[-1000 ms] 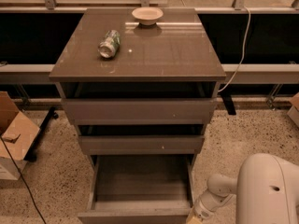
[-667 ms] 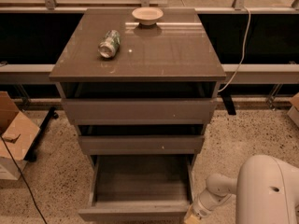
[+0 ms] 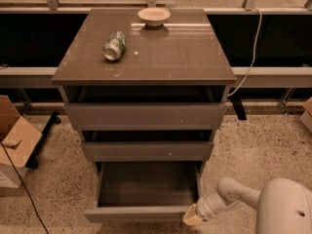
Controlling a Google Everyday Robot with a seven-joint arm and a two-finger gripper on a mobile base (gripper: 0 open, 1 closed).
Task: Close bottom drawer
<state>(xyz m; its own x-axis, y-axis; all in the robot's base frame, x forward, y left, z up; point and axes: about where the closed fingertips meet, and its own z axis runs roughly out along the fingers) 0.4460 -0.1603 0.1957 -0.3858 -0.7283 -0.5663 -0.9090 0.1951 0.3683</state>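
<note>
My pincer [image 3: 191, 220] sits low, nr the btm right, its yellowish tip right at the right end of the bottom drawer [image 3: 136, 214] front. Touching or just short of it, can't tell. Can't tell either whether the pincer is apart or together. My arm [image 3: 229, 195] runs back from it to my white shell [image 3: 285, 208] in the corner.

The bottom drawer is pulled well out of the cabinet [image 3: 73, 89], front panel nearest me, grey box interior open to view behind it.

Above & further back, the middle drawer [image 3: 146, 151] stands out far less. The top drawer [image 3: 146, 116] is above that, w/ a dark gap btwn it and the tabletop [image 3: 180, 57].

On the tabletop a green-and-silver can [image 3: 113, 46] lies on its side, left of centre. A pale bowl [image 3: 154, 16] stands upright nr the far edge, well apart from the can.

On the speckled floor [image 3: 258, 150] to the left is a cardboard box [image 3: 14, 140]. On the right a pale cord [image 3: 253, 48] hangs down behind the cabinet.
</note>
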